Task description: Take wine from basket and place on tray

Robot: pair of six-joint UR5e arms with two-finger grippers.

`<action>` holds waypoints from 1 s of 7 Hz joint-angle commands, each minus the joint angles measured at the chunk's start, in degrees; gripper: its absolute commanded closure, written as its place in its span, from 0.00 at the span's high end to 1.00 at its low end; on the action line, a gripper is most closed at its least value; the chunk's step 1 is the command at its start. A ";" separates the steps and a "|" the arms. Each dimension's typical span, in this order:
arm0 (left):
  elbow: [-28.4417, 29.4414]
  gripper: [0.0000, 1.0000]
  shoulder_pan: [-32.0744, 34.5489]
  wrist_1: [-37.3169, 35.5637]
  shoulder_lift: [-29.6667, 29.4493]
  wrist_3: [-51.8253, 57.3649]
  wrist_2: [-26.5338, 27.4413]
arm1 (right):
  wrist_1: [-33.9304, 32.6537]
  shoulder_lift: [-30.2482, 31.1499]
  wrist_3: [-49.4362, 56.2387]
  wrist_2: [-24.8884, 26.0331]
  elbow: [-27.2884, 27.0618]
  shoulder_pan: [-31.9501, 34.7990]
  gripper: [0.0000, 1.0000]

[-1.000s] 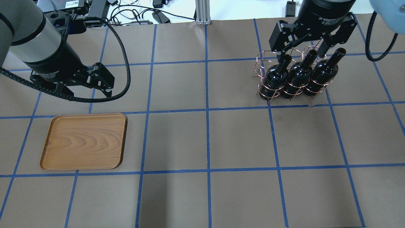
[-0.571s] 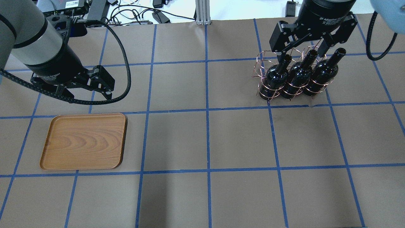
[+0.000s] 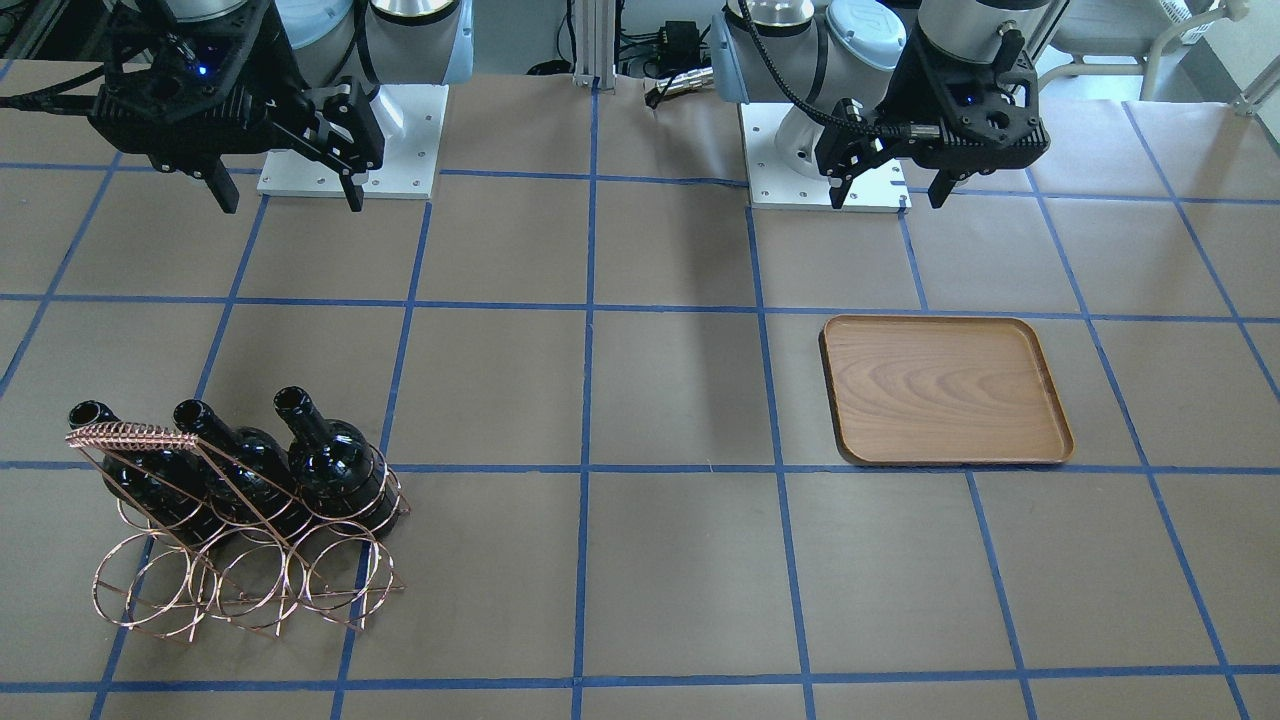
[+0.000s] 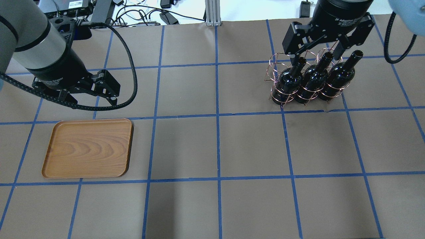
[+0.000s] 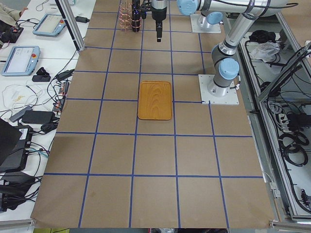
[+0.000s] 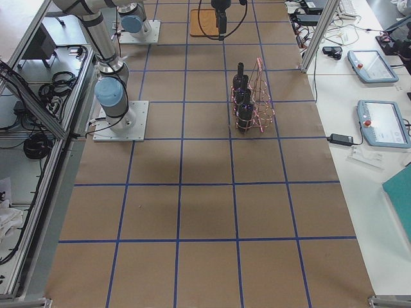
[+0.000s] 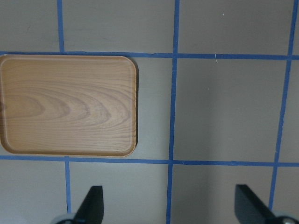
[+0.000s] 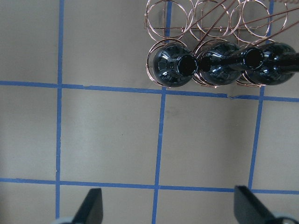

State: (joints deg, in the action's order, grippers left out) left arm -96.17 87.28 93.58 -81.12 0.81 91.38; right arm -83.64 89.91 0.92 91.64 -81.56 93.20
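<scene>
Three dark wine bottles (image 4: 312,79) stand leaning in the copper wire basket (image 4: 274,67) at the far right of the table. In the front-facing view the bottles (image 3: 330,460) fill the basket (image 3: 250,585) row nearest the robot. My right gripper (image 4: 316,55) hangs open high above the bottle necks. Its wrist view shows the bottle mouths (image 8: 187,65) at the top edge and the open fingers (image 8: 93,205) below. The wooden tray (image 4: 88,147) lies bare at the left. My left gripper (image 4: 89,98) is open and empty, above the table beside the tray (image 7: 67,105).
The brown paper table (image 4: 215,146) carries a blue tape grid. Cables and power bricks (image 4: 142,15) and an aluminium post (image 4: 212,13) sit past the far edge. The arm base plates (image 3: 350,140) (image 3: 825,185) stand at the robot's side.
My left gripper has not moved. My right gripper, the bottles, the basket and the tray have not moved.
</scene>
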 commanded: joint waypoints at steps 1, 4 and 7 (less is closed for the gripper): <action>-0.07 1.00 -0.01 0.11 0.00 0.07 -0.06 | -0.29 0.09 0.05 -0.06 0.00 0.05 1.00; -0.07 1.00 -0.01 0.55 0.00 0.33 0.03 | -0.47 0.00 -0.04 -0.59 0.00 0.14 1.00; -0.15 1.00 -0.01 0.64 0.00 0.42 2.03 | -1.52 -2.45 2.66 -1.20 2.54 -5.10 1.00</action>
State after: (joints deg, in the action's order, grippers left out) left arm -96.28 87.27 94.16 -81.12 1.22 92.08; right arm -85.00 88.73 1.78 90.57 -80.38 91.38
